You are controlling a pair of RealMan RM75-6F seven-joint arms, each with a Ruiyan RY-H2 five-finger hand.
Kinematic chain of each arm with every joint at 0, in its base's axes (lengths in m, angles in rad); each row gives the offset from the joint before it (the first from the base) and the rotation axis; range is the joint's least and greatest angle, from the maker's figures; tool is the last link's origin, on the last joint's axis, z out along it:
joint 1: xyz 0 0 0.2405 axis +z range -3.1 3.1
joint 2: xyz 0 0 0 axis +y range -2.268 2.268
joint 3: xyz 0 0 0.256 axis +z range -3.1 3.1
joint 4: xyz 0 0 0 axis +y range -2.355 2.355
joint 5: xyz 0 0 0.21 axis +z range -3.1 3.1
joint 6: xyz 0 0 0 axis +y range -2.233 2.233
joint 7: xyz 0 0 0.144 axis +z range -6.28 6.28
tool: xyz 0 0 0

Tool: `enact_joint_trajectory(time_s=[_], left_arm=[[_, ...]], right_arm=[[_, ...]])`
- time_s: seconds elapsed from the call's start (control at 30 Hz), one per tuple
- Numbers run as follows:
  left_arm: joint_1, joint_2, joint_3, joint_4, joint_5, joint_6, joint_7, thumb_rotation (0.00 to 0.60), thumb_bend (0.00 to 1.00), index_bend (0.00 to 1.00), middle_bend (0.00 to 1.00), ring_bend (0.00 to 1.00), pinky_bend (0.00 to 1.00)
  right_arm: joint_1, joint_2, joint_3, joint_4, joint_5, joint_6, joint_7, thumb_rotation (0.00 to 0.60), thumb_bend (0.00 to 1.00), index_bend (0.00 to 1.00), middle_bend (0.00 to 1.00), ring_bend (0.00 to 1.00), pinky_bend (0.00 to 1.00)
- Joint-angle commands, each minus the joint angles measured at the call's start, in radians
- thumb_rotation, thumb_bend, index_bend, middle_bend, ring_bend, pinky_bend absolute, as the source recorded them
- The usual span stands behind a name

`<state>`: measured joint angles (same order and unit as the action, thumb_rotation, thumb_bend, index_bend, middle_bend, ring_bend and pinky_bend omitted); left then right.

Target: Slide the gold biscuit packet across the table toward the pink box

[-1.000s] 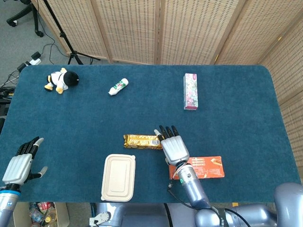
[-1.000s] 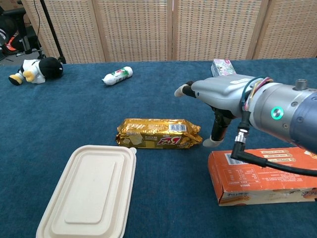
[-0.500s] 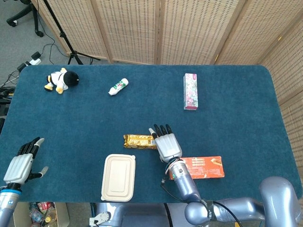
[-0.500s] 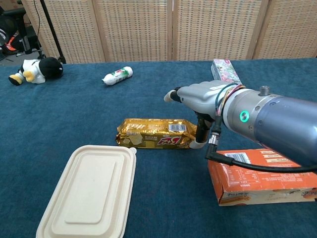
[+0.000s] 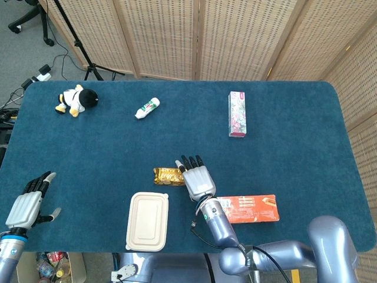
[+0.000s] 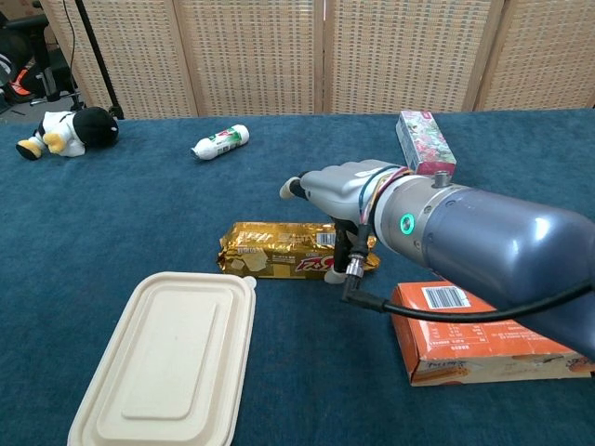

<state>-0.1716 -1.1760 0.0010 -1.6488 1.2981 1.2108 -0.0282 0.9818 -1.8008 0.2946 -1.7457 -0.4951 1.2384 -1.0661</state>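
Progress is looking slight: the shiny gold foil biscuit packet [image 6: 296, 251] is lying near the front middle of the blue-carpeted counter [image 5: 294, 141], well apart from the tall pink floral box [image 5: 237, 113] far back on the right, so nearly all of the slide is waiting to be done. The robot's right hand [image 5: 197, 177] is lying over the packet's right end, fingers stretched out together and pointing away from the robot, clamped on nothing, seemingly pressing or about to press; whether it is truly touching, I cannot tell. The left hand [image 5: 27, 204] is hovering at the counter's near left edge, fingers apart and holding nothing. Two containers are showing, an open bin of bottles on the floor and a beige lidded food box [image 6: 172, 359] just in front of the packet; the box's lid is on, so its contents are hidden
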Motion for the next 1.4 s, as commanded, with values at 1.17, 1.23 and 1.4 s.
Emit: enact_joint_trajectory(time_s=[1.17, 1.23, 1.4], left_arm=[[-0.003, -0.015, 0.0, 0.014, -0.011, -0.031, 0.005, 0.6, 0.3, 0.0, 0.0, 0.0, 0.0], [-0.003, -0.015, -0.001, 0.015, -0.013, -0.032, 0.004, 0.6, 0.3, 0.0, 0.0, 0.0, 0.0], [-0.004, -0.015, -0.001, 0.018, -0.015, -0.038, -0.003, 0.6, 0.3, 0.0, 0.0, 0.0, 0.0]], right_arm=[[0.123, -0.099, 0.031, 0.207, 0.061, -0.099, 0.074, 0.6, 0.26, 0.02, 0.0, 0.0, 0.0], [0.128, -0.105, 0.031, 0.216, 0.064, -0.104, 0.077, 0.6, 0.26, 0.02, 0.0, 0.0, 0.0], [0.146, -0.125, 0.035, 0.259, 0.073, -0.125, 0.082, 0.6, 0.26, 0.02, 0.0, 0.0, 0.0]])
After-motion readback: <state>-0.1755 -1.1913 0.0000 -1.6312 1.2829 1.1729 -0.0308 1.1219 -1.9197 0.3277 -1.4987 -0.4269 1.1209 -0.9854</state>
